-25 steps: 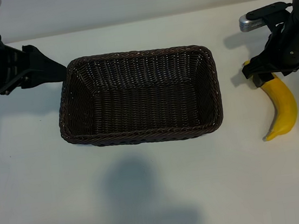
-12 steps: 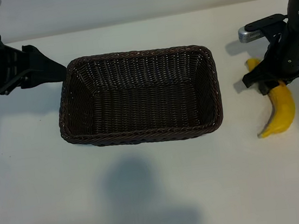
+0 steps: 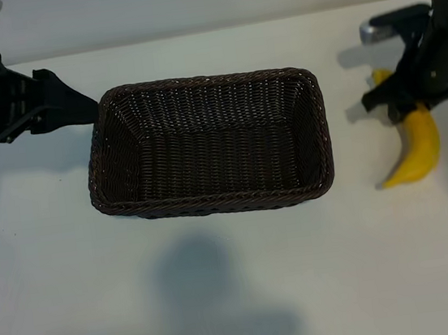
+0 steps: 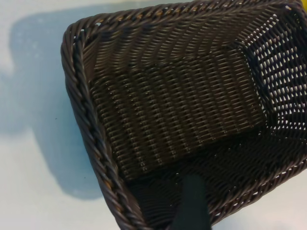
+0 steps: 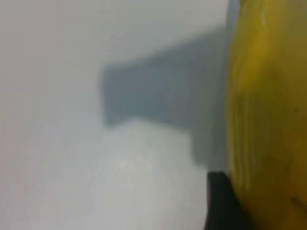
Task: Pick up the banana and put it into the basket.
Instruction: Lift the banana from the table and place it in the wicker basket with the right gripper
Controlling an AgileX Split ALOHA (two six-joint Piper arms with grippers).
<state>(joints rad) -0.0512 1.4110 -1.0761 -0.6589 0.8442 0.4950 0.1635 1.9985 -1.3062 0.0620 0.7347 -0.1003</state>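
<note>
The right end effector (image 3: 403,106) clamps the curved yellow banana (image 3: 415,152), now nearer the dark woven wicker basket (image 3: 317,123); open bench (image 3: 367,264) lies between them. The left end effector (image 3: 78,108) stands apart at the basket's left rim.

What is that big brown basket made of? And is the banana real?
The basket looks like dark brown woven wicker or cane: interlaced strands and a braided rim show, slightly glossy. The banana has smooth, bright yellow skin; real fruit or plastic, the pictures cannot tell.
</note>
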